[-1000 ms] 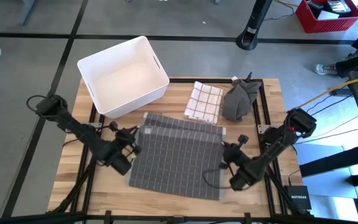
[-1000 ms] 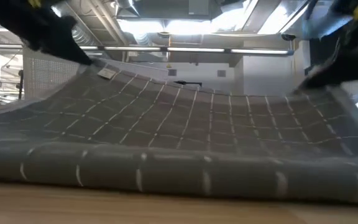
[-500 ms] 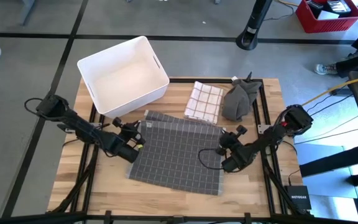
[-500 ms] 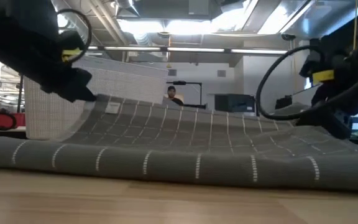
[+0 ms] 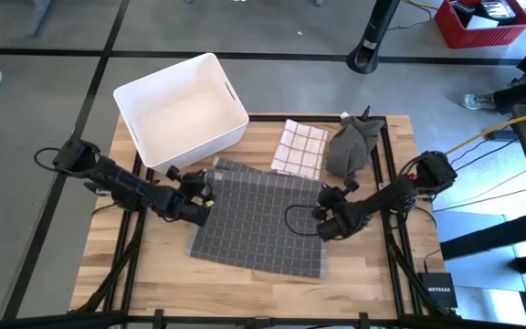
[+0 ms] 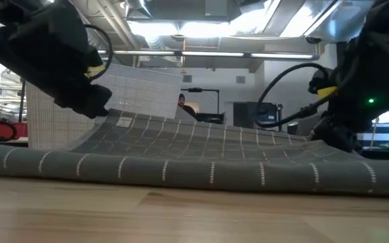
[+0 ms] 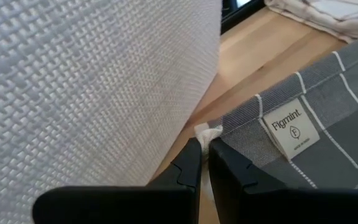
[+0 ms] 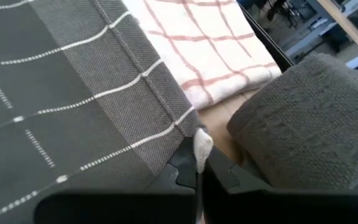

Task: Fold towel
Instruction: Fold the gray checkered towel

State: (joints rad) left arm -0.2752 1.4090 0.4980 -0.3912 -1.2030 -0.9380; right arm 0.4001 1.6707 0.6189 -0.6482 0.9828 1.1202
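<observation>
A grey towel with thin white checks point(image 5: 261, 219) lies on the wooden table, doubled over, with its fold point(image 6: 181, 175) along the near side. Its upper layer slopes gently up toward the far edge. My left gripper point(image 5: 208, 190) is shut on that layer's far left corner, close to the white bin. My right gripper point(image 5: 323, 205) is shut on the far right corner, just short of a red-checked cloth. In the low view my left gripper point(image 6: 100, 104) and my right gripper point(image 6: 329, 138) stand just above the towel. My left gripper pinches the towel's corner tip point(image 7: 209, 132) between its two fingers, right beside the sewn-in label. The fingers slant down toward the far edge. The corner is raised a little; the layer behind it sags onto the lower layer. My right gripper pinches the other far corner's tip point(image 8: 202, 144) between its two fingers, where the hem ends. It comes slanting down toward the far edge. The corner sits slightly off the table; the cloth behind it lies nearly flat.
A white bin point(image 5: 181, 110) stands at the far left, its mesh wall point(image 7: 86, 87) next to my left gripper. A folded red-checked white cloth point(image 5: 299, 148) and a crumpled grey towel point(image 5: 352, 144) lie at the far right, close ahead of my right gripper.
Both grippers have moved toward the table's far edge and down, still shut on the towel's corners. The upper layer, which arched high over the table, has sunk and now lies almost flat on the lower layer. The fold stays along the near side.
</observation>
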